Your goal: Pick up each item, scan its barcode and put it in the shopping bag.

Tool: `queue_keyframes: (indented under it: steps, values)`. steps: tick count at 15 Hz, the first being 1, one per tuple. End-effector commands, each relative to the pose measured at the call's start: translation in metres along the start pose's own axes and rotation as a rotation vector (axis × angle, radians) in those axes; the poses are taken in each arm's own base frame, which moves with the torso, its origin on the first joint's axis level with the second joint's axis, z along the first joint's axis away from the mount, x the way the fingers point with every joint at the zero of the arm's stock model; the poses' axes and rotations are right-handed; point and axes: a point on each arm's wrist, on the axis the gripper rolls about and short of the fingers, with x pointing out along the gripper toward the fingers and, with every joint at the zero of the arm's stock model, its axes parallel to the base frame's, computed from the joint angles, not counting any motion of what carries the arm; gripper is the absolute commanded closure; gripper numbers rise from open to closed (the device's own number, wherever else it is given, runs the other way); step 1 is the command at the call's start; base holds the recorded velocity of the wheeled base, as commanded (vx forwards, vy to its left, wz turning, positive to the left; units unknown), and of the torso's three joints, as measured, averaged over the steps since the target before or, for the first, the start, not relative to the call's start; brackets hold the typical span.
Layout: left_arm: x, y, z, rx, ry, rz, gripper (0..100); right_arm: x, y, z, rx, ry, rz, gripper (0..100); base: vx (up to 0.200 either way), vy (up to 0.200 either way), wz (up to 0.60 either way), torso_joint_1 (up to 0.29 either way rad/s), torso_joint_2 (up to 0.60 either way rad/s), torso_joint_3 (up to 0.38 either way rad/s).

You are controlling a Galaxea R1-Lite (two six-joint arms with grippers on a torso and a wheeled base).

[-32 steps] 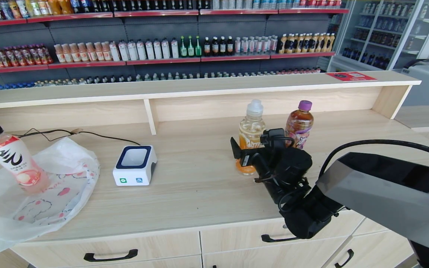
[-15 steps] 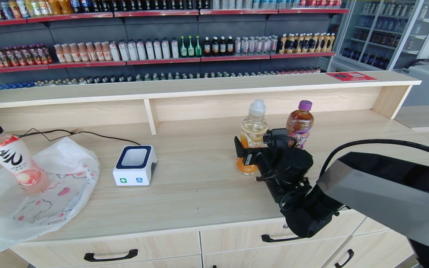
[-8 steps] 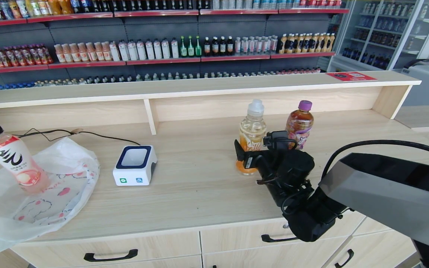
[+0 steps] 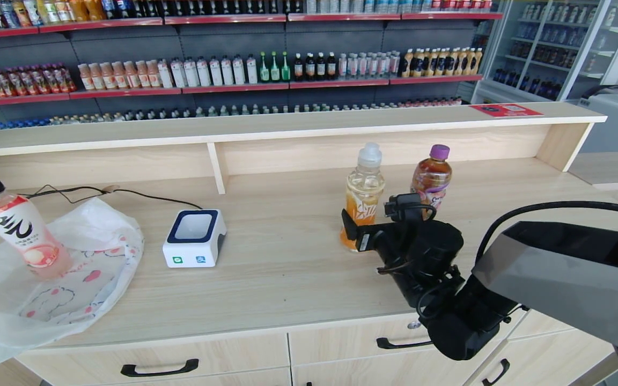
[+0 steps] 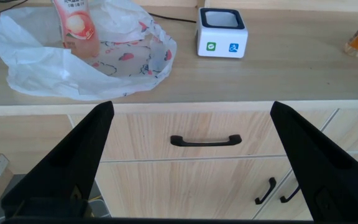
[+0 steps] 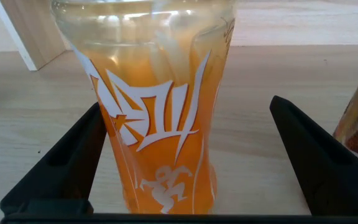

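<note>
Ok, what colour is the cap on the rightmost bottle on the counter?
Purple cap on the brown bottle, best in the head view.

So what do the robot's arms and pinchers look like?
The right arm has a shiny grey angular shell, bulky black joints and a black cable looping over it. The right gripper and left gripper have flat black wedge-shaped fingers.

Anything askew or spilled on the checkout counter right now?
One thing: the black-capped clear bottle of pink drink leans tilted on or inside the crumpled white plastic bag at the left end of the wooden counter. No spill shows. The orange-drink bottle, purple-capped bottle and white scanner box stand straight.
</note>
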Motion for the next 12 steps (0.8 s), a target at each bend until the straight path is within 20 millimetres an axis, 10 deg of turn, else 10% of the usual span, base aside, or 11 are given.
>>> queue_keyframes:
  steps: [1,12]
  values:
    - [0.000,0.000,0.000,-0.001,0.000,0.000,0,-0.003,-0.001,0.004,0.001,0.000,0.000,0,0.000,0.000,0.00,0.000,0.00,0.000]
    - [0.000,0.000,0.000,0.004,0.000,0.000,0,-0.017,-0.004,0.008,0.003,0.028,0.005,0,0.000,0.000,0.00,0.000,0.00,0.000]
